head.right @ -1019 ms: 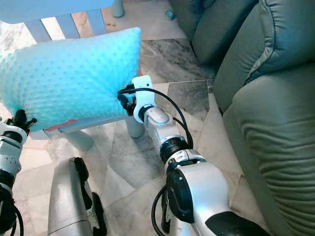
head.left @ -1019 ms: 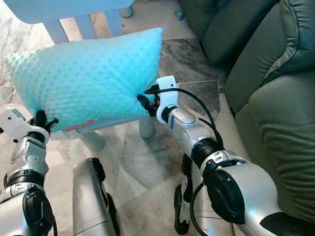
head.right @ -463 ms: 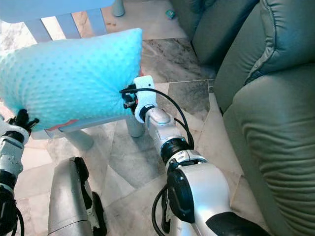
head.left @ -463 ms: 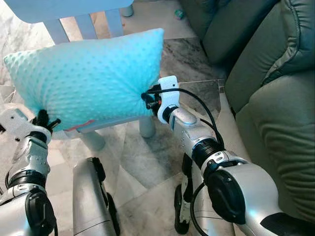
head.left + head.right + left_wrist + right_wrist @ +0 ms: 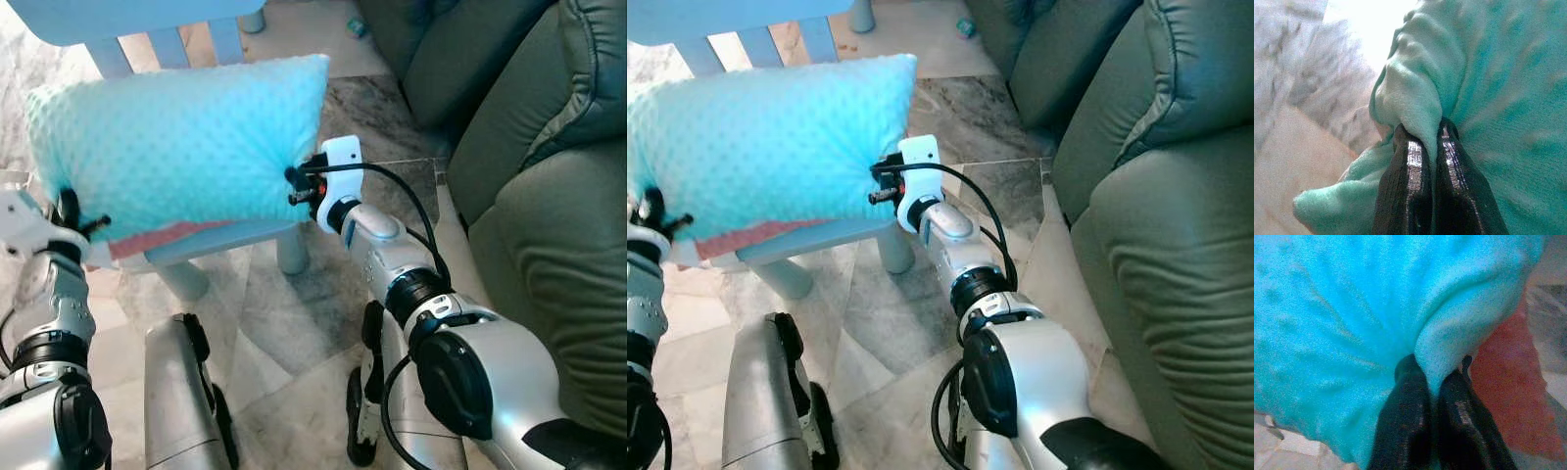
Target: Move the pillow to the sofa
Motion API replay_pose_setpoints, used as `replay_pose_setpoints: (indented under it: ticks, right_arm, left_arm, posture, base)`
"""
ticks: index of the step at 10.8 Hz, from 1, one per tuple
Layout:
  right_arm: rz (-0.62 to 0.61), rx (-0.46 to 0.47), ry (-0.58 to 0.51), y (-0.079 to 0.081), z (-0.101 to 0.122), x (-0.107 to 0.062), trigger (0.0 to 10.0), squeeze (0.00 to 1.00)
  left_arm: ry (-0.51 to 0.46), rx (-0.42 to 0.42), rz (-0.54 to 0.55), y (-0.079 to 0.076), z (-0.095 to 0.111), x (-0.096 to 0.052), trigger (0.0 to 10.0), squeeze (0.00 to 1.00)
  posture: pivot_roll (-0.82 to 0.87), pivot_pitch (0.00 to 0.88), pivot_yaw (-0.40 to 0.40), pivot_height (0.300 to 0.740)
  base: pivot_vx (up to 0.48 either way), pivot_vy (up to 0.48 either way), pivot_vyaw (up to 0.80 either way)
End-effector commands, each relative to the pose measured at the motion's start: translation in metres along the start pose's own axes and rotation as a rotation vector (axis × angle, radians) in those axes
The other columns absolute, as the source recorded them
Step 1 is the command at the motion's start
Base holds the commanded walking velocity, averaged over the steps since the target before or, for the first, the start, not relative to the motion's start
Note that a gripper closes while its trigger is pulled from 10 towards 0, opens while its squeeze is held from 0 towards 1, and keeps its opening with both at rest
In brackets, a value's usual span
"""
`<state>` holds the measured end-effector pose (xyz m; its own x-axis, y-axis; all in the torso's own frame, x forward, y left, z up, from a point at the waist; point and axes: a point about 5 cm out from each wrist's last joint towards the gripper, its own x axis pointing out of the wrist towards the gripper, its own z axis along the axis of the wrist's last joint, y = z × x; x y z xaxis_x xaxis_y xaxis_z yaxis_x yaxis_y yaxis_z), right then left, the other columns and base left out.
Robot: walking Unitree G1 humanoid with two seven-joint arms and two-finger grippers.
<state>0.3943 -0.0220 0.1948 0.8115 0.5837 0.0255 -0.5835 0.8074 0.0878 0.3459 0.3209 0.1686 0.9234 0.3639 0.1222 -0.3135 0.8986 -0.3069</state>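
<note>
Turquoise pillow (image 5: pixel 181 147) held between 2 grippers, on a pale blue chair.

The left gripper (image 5: pixel 1425 147) is clenched on a bunched fold at the pillow's left end, its 2 black fingers (image 5: pixel 1408 186) pinching the fabric between them; the right gripper (image 5: pixel 1432 396) is likewise clamped on a gathered fold at the pillow's right end. The pillow, dotted with small bumps, lies roughly level with its right end a little higher, resting on the chair (image 5: pixel 211 235) seat beneath it, where a strip of reddish-pink cloth (image 5: pixel 157 238) shows just under the pillow's lower edge. The grey-green sofa (image 5: pixel 549 196) stands to the robot's right, apart from the pillow. The floor (image 5: pixel 294 313) is pale marbled tile.
</note>
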Motion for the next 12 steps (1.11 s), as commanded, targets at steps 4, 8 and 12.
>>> replay_pose_setpoints:
  ticks: [4,8,12]
  right_arm:
    - [0.041,-0.041,-0.086,-0.003,0.014,-0.001,0.0,0.0]
    - [-0.001,-0.125,-0.218,-0.019,0.015,-0.016,0.0,0.0]
    - [-0.152,-0.177,-0.303,-0.048,0.009,-0.047,0.0,0.0]
  left_arm:
    - [-0.127,0.137,-0.046,-0.007,0.012,-0.017,0.0,0.0]
    - [-0.201,0.131,-0.056,-0.031,0.016,-0.05,0.0,0.0]
    - [-0.126,0.114,-0.052,-0.047,-0.008,-0.103,0.0,0.0]
  posture:
    - [0.0,0.279,-0.035,0.495]
    - [-0.06,0.135,0.0,0.495]
    - [-0.1,0.0,0.012,0.495]
  base:
    - [0.0,0.0,0.0]
    - [0.0,0.0,0.0]
    - [0.0,0.0,0.0]
